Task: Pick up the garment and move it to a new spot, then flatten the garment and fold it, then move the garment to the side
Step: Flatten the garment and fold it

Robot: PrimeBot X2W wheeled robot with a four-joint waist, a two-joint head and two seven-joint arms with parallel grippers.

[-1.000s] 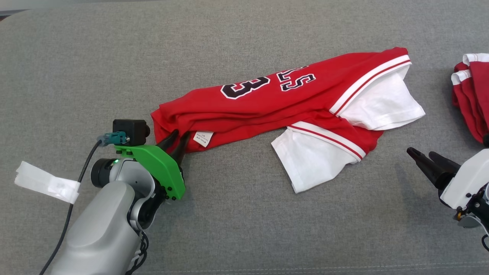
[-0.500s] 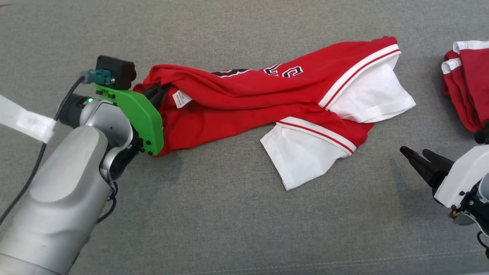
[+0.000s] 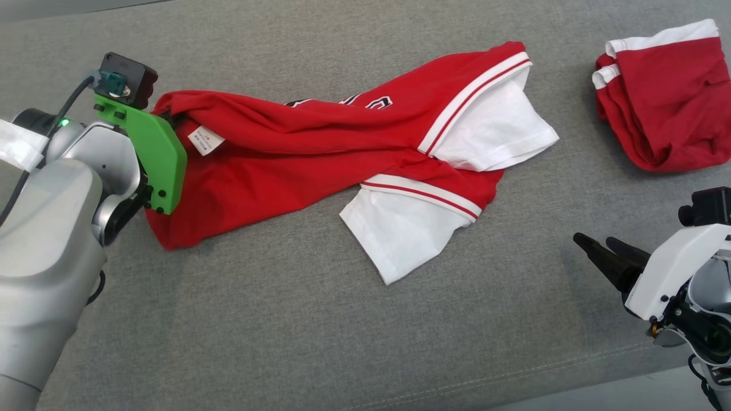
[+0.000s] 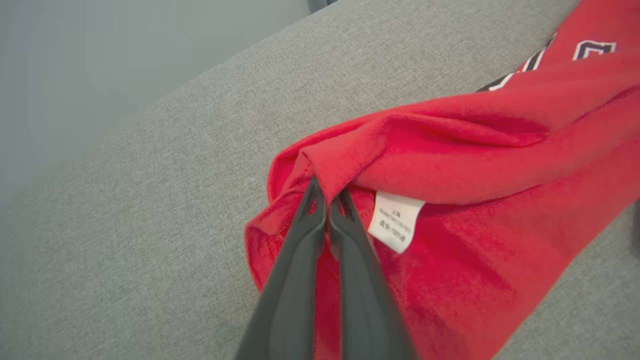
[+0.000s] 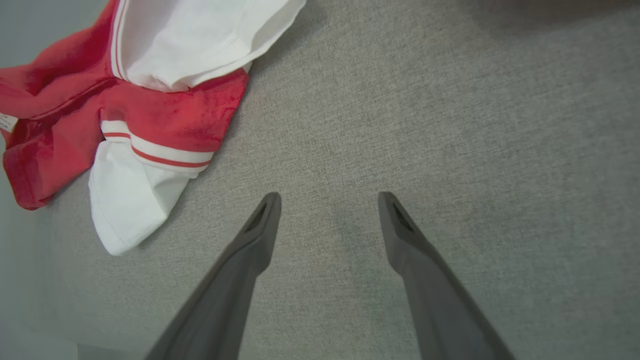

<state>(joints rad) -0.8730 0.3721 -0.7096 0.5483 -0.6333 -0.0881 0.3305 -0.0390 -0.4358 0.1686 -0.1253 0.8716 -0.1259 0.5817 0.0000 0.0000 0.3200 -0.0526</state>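
My L gripper (image 4: pixel 328 189) is pinched tight on a fold of the red jersey (image 3: pixel 320 154) at its hem end, just beside the white care label (image 4: pixel 396 220). The rest of it lies stretched across the grey cushion (image 3: pixel 285 319), white sleeves toward my R. My R gripper (image 5: pixel 330 197) hangs spread wide over bare cushion. A second red garment (image 3: pixel 662 103) sits well apart, far R.

We see a grey woven cloth surface (image 3: pixel 297 342) spread wide — a stitched seam (image 3: pixel 514 375) runs along its near edge. Toward the far right corner lies a folded red bundle of cloth (image 3: pixel 662 103), white bands at its upper edge.
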